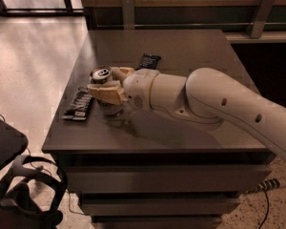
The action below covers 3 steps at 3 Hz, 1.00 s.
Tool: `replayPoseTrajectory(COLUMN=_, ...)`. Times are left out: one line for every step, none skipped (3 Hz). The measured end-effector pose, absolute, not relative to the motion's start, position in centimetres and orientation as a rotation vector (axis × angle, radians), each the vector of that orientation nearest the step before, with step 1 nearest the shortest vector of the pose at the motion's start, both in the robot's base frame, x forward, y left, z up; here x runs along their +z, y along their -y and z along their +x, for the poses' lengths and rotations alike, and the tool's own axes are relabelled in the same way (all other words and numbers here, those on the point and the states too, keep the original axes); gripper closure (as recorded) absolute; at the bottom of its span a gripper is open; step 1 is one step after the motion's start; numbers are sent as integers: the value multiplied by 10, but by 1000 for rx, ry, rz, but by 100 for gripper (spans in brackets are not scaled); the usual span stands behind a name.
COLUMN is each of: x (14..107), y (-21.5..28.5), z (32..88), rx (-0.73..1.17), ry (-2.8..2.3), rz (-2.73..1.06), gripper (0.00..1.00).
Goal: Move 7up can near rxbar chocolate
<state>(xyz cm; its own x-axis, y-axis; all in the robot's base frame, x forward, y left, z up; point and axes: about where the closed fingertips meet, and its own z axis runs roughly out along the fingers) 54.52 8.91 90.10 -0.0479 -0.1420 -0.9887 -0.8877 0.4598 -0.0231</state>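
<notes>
Near rxbar chocolate (78, 104), outstretched tool (110, 83) releases 7up can (101, 74)

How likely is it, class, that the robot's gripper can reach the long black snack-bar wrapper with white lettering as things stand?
Probably yes: the gripper, opening around the pale metal drink can, sits just beside that long black wrapper, nothing standing between them.

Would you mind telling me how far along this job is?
Looks done: the pale, green-printed metal 7up can is close beside the long black rxbar chocolate wrapper. Under way: the gripper is opening around the can. Left: probably just finishing letting go and backing away.
</notes>
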Motion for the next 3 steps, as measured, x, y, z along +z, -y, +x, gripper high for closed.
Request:
replayPoseTrajectory(x=902, y=-91, z=544, rx=782, ry=-1513, rz=-946, gripper=8)
replayPoseTrajectory(x=902, y=-93, z=544, rx=783, ry=-1512, rz=-949, gripper=0)
replayPoseTrajectory(x=902, y=-93, z=544, rx=783, ry=-1512, rz=-949, gripper=0)
